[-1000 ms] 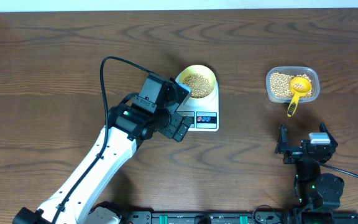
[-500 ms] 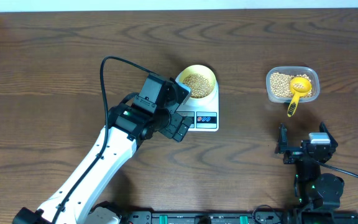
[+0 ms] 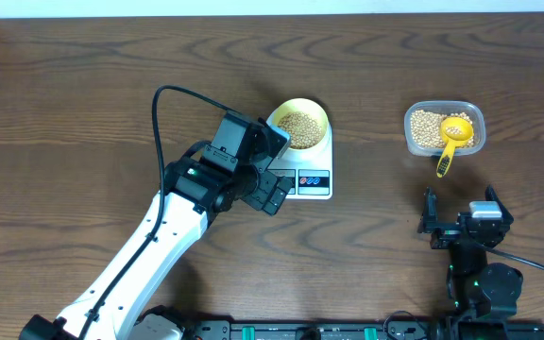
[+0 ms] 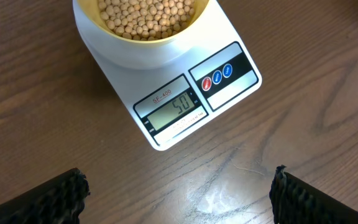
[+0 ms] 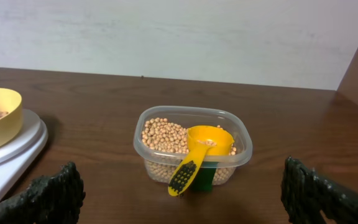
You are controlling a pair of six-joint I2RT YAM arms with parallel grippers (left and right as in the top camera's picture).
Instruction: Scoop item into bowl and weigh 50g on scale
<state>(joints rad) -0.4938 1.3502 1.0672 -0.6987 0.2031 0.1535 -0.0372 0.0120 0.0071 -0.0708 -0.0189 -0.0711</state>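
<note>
Wood-grain table (image 3: 83, 94): you can log weighing as apparently done, since the pale yellow bowl (image 4: 148, 53) of soybeans (image 4: 148, 15) sits on the white scale (image 4: 232, 34), display (image 4: 173, 109) reading 50, while the left gripper (image 4: 179, 190) and right gripper (image 5: 182, 196) both gape wide, empty.

Robotics lab, I'd say: a cabled robot arm (image 3: 149, 247) over a wooden table (image 3: 64, 104), plain white wall (image 5: 166, 37) behind the table.

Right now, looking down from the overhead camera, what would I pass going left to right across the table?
Left to right: white robot arm → pale yellow bowl sitting on the scale → clear container.
</note>
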